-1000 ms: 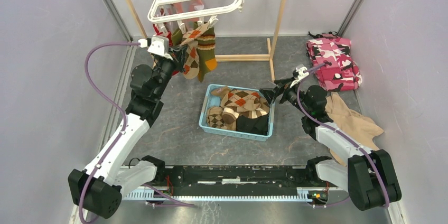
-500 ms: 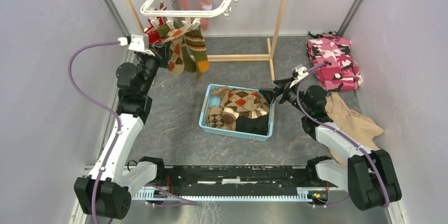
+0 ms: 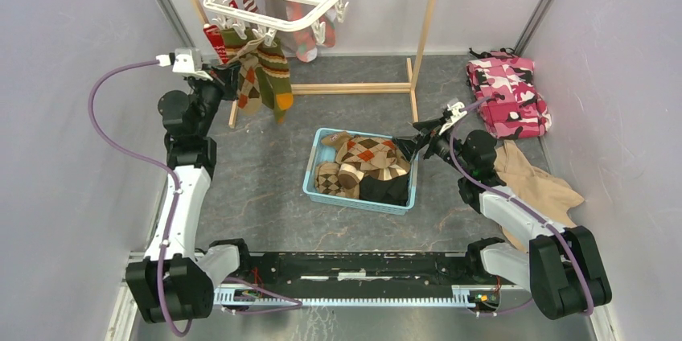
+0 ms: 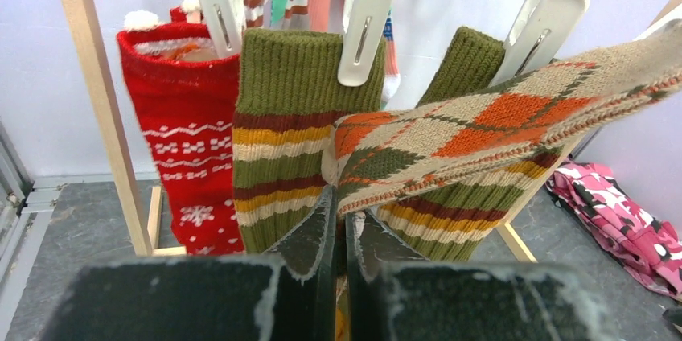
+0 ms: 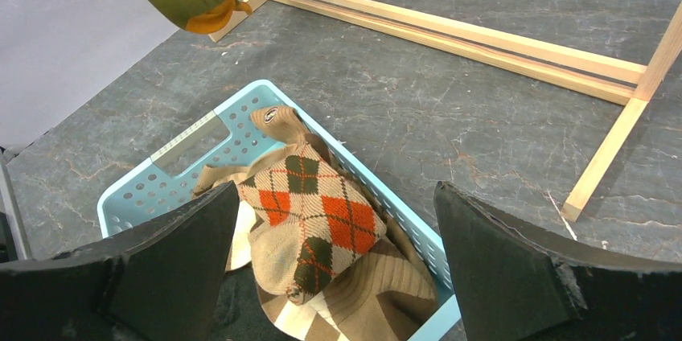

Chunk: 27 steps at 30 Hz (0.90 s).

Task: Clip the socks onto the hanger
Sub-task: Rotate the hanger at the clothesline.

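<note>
Pincer wide, seemingly over basket rim

socks crowding hanger, wooden frame alongside

light: bright, even, overhead | shadows: soft | focus: left claw blurred near lens

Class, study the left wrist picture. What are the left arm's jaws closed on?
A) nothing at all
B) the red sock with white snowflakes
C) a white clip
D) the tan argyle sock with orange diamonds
D: the left jaws are shut on the tan argyle sock, which stretches away from them up to the right, while the red sock hangs apart on the left.
</note>
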Each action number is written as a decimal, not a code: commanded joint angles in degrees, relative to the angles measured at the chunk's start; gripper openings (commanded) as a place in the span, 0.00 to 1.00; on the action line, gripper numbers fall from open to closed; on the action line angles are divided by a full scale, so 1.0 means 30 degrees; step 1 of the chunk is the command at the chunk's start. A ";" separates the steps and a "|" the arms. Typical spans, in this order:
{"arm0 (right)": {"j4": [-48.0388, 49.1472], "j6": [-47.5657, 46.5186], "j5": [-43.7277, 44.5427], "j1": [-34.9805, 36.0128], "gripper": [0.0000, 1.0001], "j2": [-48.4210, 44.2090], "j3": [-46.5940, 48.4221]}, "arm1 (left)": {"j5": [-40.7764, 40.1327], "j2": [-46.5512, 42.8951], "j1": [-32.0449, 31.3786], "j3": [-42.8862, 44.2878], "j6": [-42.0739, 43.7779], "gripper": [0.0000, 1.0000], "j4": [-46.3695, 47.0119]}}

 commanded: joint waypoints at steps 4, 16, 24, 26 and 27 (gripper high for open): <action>0.1280 -0.0056 -0.0669 0.0299 0.98 0.0138 0.0251 | 0.1866 0.0483 0.1867 0.0923 -0.1854 0.04 0.1151; 0.1153 -0.0192 -0.0856 0.0615 0.98 0.0211 0.0477 | 0.3551 0.2617 0.4289 0.1833 -0.4126 0.04 0.2743; 0.1148 -0.0287 -0.0911 0.0767 0.98 0.0233 0.0507 | 0.4392 0.3894 0.4647 0.2833 -0.5363 0.05 0.3421; 0.1148 -0.0274 -0.0910 0.0801 0.98 0.0219 0.0507 | 0.4495 0.4108 0.4689 0.3023 -0.5565 0.06 0.3482; 0.1148 -0.0306 -0.0895 0.0820 0.98 0.0204 0.0481 | 0.4531 0.4214 0.4721 0.3126 -0.5682 0.07 0.3537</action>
